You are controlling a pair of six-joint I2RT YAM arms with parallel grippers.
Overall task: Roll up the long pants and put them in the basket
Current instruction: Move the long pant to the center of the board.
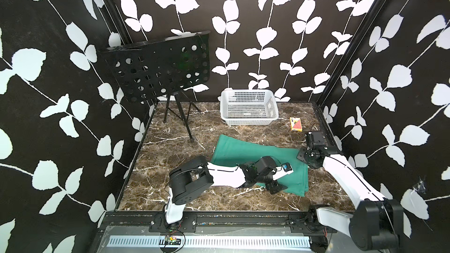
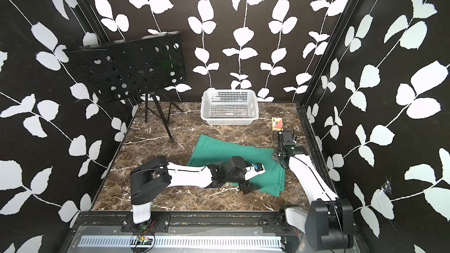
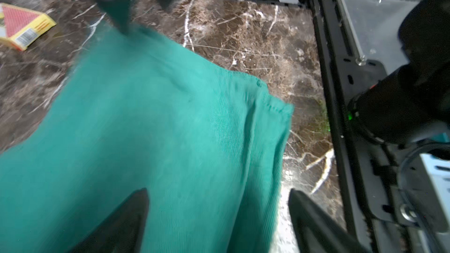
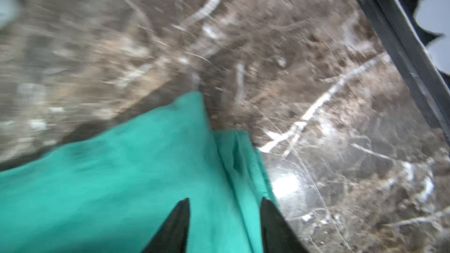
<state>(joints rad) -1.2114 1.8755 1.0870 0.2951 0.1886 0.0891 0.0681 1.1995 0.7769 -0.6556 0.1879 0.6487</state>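
Look at the long pants (image 1: 243,150). They lie flat and folded on the brown table (image 1: 170,147), from the middle over to the right side. They are not rolled up yet. The white basket (image 1: 248,108) stands behind them, a bit apart. A small yellow and red box (image 1: 295,124) lies near the basket, on its right.

Your left gripper (image 3: 218,189) is low at the near edge of the pants. Its jaws stand wide apart. One jaw is over the green cloth and the other is over the bare table. Nothing is pinched.

Your right gripper (image 4: 224,198) is by the far right corner of the pants. Its jaws are apart too, with a smaller gap. The folded edge of the cloth lies between them. That view is blurry, so you cannot tell if a jaw touches the cloth.
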